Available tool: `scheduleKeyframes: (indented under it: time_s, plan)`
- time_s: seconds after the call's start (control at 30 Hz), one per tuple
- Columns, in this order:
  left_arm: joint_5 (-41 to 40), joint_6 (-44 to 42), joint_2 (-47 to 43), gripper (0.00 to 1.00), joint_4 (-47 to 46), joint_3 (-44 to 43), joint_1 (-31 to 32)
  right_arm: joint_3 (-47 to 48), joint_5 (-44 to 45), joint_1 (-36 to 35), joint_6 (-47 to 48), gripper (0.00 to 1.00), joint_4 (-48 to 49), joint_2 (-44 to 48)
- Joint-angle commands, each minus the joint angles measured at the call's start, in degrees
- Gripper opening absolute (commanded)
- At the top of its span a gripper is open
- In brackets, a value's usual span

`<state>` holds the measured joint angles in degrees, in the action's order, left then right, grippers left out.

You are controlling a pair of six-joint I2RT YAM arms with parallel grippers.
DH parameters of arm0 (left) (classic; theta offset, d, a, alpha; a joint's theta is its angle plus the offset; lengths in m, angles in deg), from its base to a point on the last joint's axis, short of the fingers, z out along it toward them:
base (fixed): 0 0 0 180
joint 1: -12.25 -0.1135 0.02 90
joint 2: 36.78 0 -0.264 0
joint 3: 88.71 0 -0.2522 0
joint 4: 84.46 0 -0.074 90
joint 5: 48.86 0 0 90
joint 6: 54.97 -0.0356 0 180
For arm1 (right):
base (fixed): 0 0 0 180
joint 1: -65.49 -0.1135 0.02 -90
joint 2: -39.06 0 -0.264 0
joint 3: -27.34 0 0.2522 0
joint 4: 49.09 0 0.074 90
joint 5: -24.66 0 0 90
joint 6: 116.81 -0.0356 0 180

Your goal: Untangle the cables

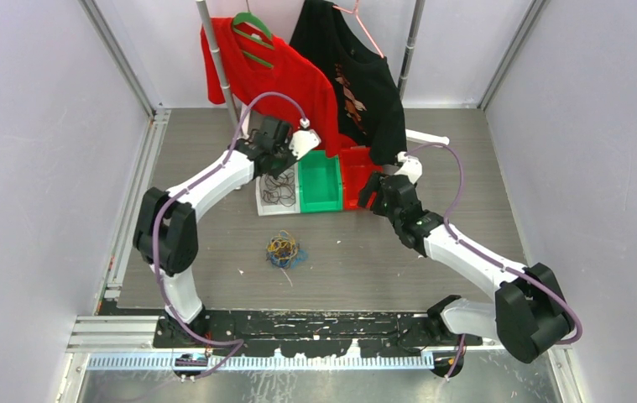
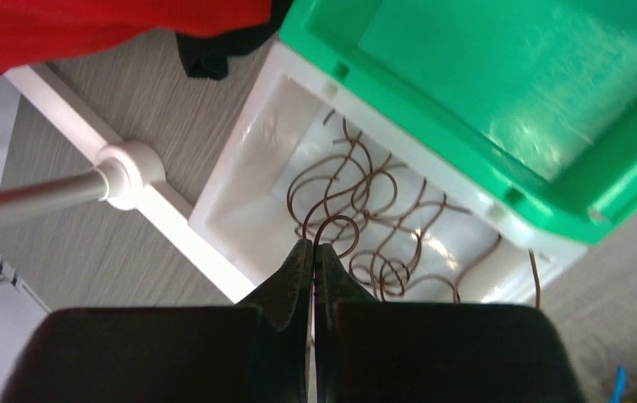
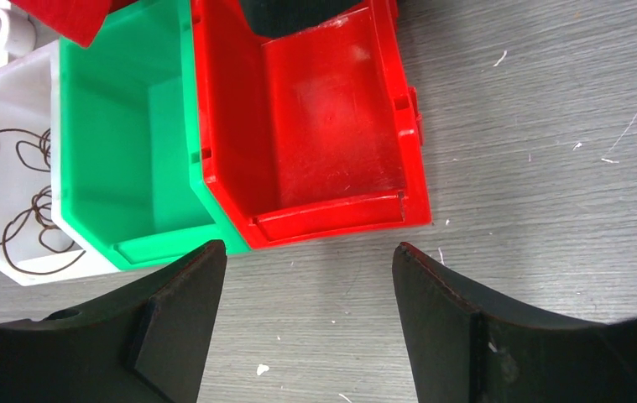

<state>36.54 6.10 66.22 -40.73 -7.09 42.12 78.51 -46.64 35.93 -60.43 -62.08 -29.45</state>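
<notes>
Three bins are set side by side on the gray wood-grain table (image 1: 466, 168): a white bin (image 3: 13, 84), a green bin (image 3: 122, 143) touching it, and a red bin (image 3: 331, 126) against the green one. Behind them, a red shirt (image 1: 273, 80) and a black shirt (image 1: 357, 75) are hung beside a metal pole (image 1: 204, 13).

Ahead of the left gripper (image 2: 313, 252) we note a glossy plastic green bin (image 2: 499, 75) and white bin (image 2: 243, 180), a smooth cable (image 2: 336, 217), and a matt wood-grained tabletop (image 2: 130, 243).

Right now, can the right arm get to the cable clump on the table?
Probably yes. The right gripper is open and empty. The clump lies on bare table with nothing between them. The left gripper is away over the white bin, shut on a wire.
</notes>
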Motion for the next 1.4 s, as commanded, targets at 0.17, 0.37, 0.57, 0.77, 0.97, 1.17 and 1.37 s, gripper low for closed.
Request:
scheduleKeyframes:
  time_s: [0.17,0.37,0.57,0.77,0.97,1.17,1.37]
  plan:
    - [2.7,-1.1,6.3,0.00,-8.7,-3.9,-0.1,5.8,-3.2,2.0,-1.0,0.77,1.0,-2.1]
    - [5.2,-2.6,8.6,0.00,-15.5,-2.5,-2.0,8.9,-4.1,2.6,0.0,0.76,-0.3,-4.3]
    - [14.7,0.3,12.6,0.02,-4.6,-10.3,-6.0,12.2,-5.5,2.8,1.3,0.74,-2.3,-5.8]
    - [17.7,-2.4,9.0,0.30,-3.5,-7.8,-7.4,13.8,-5.9,2.8,1.5,0.72,-3.1,-6.4]
    - [26.9,-2.9,10.0,0.62,13.8,-18.4,-8.7,14.3,-5.5,2.8,1.4,0.70,-4.8,-6.4]
    - [34.1,0.0,8.2,1.00,22.5,-25.7,-9.4,14.7,-5.2,2.8,4.4,0.70,-3.9,-8.5]
    - [32.9,1.3,6.0,0.99,26.3,-26.1,-10.1,16.1,-4.2,2.8,4.7,0.71,1.1,-14.9]
